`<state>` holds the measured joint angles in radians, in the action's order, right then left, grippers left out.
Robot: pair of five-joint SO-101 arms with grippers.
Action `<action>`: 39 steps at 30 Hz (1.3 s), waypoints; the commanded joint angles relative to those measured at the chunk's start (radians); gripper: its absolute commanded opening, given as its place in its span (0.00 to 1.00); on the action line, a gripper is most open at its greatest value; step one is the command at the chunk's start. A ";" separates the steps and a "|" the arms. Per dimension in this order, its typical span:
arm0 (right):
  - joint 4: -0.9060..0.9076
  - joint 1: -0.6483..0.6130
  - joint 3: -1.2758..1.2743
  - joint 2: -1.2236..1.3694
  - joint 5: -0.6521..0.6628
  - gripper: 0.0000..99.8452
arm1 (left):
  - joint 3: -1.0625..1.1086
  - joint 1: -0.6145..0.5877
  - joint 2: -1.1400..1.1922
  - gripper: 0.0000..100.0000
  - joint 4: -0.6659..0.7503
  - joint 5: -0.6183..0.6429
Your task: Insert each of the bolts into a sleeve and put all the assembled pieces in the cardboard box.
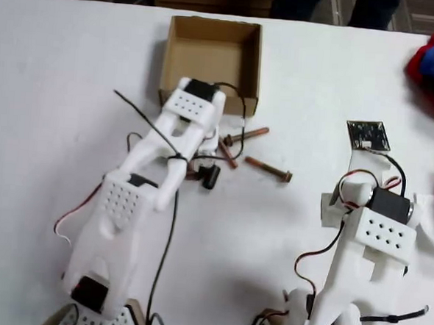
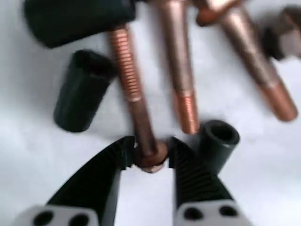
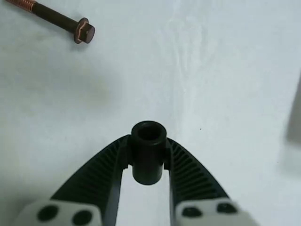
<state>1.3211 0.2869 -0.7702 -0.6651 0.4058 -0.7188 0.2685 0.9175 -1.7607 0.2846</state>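
**While each arm holds one half, the pairing is not yet made**

Where the left arm (image 1: 130,194) lies out over the white worktop (image 1: 52,86), its jaws are closed on the head end of a copper-coloured bolt (image 2: 134,89); the shank rests flat, thread pointing away. Dark sleeves (image 2: 83,92) lie just beside it, and two more bolts (image 2: 181,70) lie alongside. The cardboard box (image 1: 170,56) stands just behind this heap; I see no assembled piece in it. Further right a loose bolt (image 1: 268,168) lies apart. At the right arm (image 1: 375,231) the jaws clamp a sleeve (image 3: 148,150) by its side wall, bore open and unobstructed.

The bolts look stiff and weighty for their size, with smooth shanks likely to slip; a hold at the head seems best, leaving the thread free to enter. The sleeves look rigid and light and will probably roll; the side wall is the place to take them, never across the bore.
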 commanded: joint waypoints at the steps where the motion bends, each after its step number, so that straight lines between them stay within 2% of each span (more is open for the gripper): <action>1: -0.012 0.013 0.008 -0.031 -0.003 0.02 | -0.007 -0.037 -0.002 0.02 -0.023 -0.256; 5: -0.012 0.013 0.008 -0.031 -0.003 0.02 | -0.002 -0.038 -0.003 0.02 -0.026 -0.551; 9: -0.012 0.013 0.008 -0.031 -0.002 0.02 | 0.048 -0.052 -0.080 0.02 -0.028 -0.713; 12: -0.012 0.013 0.006 -0.031 -0.002 0.02 | 0.193 -0.071 -0.245 0.02 -0.028 -0.796; 16: -0.010 0.013 0.005 -0.031 -0.002 0.02 | 0.499 -0.120 -0.546 0.02 -0.026 -1.011; 18: -0.010 0.010 0.005 -0.031 -0.002 0.02 | 0.673 -0.155 -0.704 0.02 -0.025 -1.181; 22: -0.010 0.007 0.008 -0.031 -0.002 0.02 | 0.951 -0.221 -0.959 0.02 -0.018 -1.617; 24: -0.010 0.007 0.008 -0.031 -0.002 0.02 | 1.030 -0.245 -1.039 0.02 -0.017 -1.815; 26: -0.010 0.007 0.008 -0.031 -0.002 0.02 | 1.064 -0.256 -1.080 0.02 -0.006 -1.952; 28: -0.010 0.007 0.008 -0.031 -0.002 0.02 | 1.075 -0.258 -1.088 0.02 0.029 -2.002; 31: -0.010 0.007 0.008 -0.031 -0.002 0.02 | 1.086 -0.250 -1.086 0.03 0.137 -1.978; 36: -0.005 0.012 0.005 -0.031 -0.002 0.02 | 1.170 -0.249 -1.085 0.03 0.334 -1.824; 39: -0.005 0.012 0.005 -0.031 -0.002 0.02 | 1.219 -0.249 -1.086 0.03 0.465 -1.679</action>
<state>1.3211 0.2869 -0.7702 -0.6651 0.4058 0.4810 0.0230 -0.1197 -1.4124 -1.3740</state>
